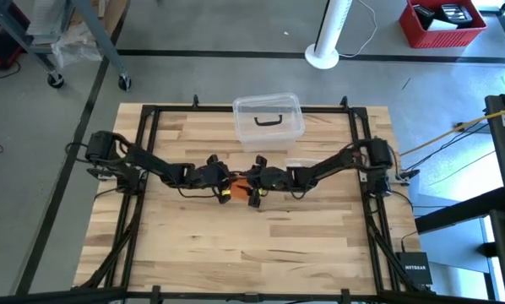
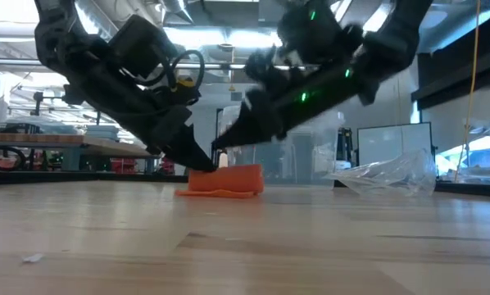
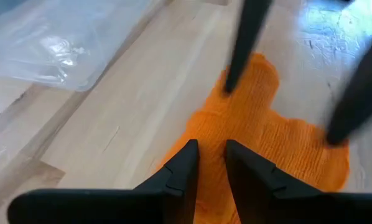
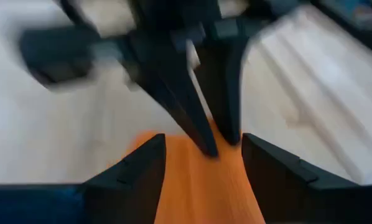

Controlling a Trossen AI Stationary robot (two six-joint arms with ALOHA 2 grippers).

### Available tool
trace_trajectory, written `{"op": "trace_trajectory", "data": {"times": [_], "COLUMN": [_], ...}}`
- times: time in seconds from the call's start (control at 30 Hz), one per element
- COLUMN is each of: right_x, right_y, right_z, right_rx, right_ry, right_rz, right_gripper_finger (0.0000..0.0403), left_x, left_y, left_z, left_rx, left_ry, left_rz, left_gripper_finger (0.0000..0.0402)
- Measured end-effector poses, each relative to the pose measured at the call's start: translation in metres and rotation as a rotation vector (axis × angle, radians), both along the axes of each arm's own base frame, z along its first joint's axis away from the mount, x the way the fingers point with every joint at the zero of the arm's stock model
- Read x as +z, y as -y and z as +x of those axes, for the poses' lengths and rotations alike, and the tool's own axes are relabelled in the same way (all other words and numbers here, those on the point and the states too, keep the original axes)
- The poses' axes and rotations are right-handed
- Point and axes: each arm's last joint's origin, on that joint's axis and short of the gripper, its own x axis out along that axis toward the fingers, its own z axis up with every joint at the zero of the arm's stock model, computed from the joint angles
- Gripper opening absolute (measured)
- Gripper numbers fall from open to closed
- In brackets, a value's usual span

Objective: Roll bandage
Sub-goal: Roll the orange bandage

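Observation:
The orange bandage [image 1: 236,183] lies crumpled in a low heap [image 2: 225,182] at the table's middle, its underside on the wood. My left gripper [image 3: 211,149] comes from the table's left, and its fingers are nearly together with their tips down in the fabric. My right gripper [image 4: 203,142] comes from the right and is about half open. Its two fingers [image 3: 239,56] stand over the bandage's far part, facing the left gripper [image 4: 212,146]. My left gripper has its two fingertips [image 3: 189,155] on the bandage's near part [image 3: 214,171], slanting down from the table's left with only a narrow strip of fabric between them. The bandage lies slack on the table. My right gripper's open fingertips [image 3: 333,134] stand at the fabric's edges; whether they touch it, I cannot tell.
A clear plastic box with a black handle [image 1: 268,119] stands behind the grippers toward the far edge. A clear plastic wrapper [image 2: 388,176] lies just right of the bandage, and it also shows in the left wrist view [image 3: 55,46]. Bare wood lies toward the near edge.

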Motion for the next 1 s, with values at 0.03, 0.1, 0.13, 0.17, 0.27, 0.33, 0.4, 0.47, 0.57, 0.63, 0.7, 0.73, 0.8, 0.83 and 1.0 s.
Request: {"op": "trace_trajectory", "data": {"times": [0.03, 0.1, 0.13, 0.17, 0.27, 0.33, 0.4, 0.47, 0.57, 0.63, 0.7, 0.73, 0.8, 0.83, 1.0], "right_x": [0.006, 0.012, 0.015, 0.016, 0.015, 0.012, 0.01, 0.007, 0.004, -0.001, -0.008, -0.011, -0.014, -0.016, -0.017], "right_y": [-0.003, -0.008, -0.01, -0.011, -0.016, -0.016, -0.016, -0.015, -0.015, -0.015, -0.015, -0.015, -0.016, -0.017, -0.022], "right_z": [-0.001, -0.004, -0.005, -0.005, -0.007, -0.009, -0.01, -0.012, -0.011, -0.011, -0.01, -0.009, -0.008, -0.008, -0.008], "right_rx": [-0.005, -0.005, -0.006, -0.008, -0.007, -0.018, -0.033, -0.046, -0.053, -0.058, -0.063, -0.065, -0.063, -0.058, -0.048], "right_ry": [0.007, 0.002, 0.001, -0.001, -0.021, -0.047, -0.075, -0.098, -0.1, -0.114, -0.124, -0.123, -0.128, -0.13, -0.121], "right_rz": [-0.006, -0.014, -0.017, -0.02, -0.009, 0.01, 0.035, 0.051, 0.06, 0.066, 0.077, 0.078, 0.079, 0.084, 0.094], "right_gripper_finger": [0.0214, 0.0214, 0.0214, 0.0214, 0.0214, 0.0214, 0.0214, 0.0214, 0.0214, 0.0214, 0.0214, 0.0214, 0.0214, 0.0214, 0.0214], "left_x": [0.0, 0.0, 0.0, 0.0, -0.001, -0.001, -0.002, -0.005, -0.003, -0.004, -0.003, -0.003, -0.001, 0.001, 0.022], "left_y": [0.001, 0.005, 0.007, 0.009, 0.018, 0.025, 0.032, 0.036, 0.041, 0.042, 0.042, 0.042, 0.043, 0.044, 0.049], "left_z": [0.0, 0.0, 0.0, -0.001, -0.002, -0.003, -0.004, -0.006, -0.006, -0.006, -0.006, -0.006, -0.006, -0.006, -0.002], "left_rx": [-0.005, -0.017, -0.024, -0.032, -0.054, -0.081, -0.106, -0.122, -0.124, -0.124, -0.118, -0.114, -0.113, -0.118, -0.163], "left_ry": [-0.001, -0.003, -0.003, -0.004, -0.006, -0.011, -0.018, -0.033, -0.021, -0.026, -0.016, -0.01, 0.001, 0.008, 0.087], "left_rz": [0.0, 0.0, 0.001, 0.0, -0.018, -0.034, -0.051, -0.059, -0.06, -0.064, -0.074, -0.08, -0.093, -0.095, -0.066], "left_gripper_finger": [0.0074, 0.0074, 0.0074, 0.0074, 0.0074, 0.0074, 0.0074, 0.0074, 0.0074, 0.0074, 0.0074, 0.0074, 0.0074, 0.0074, 0.0074]}}
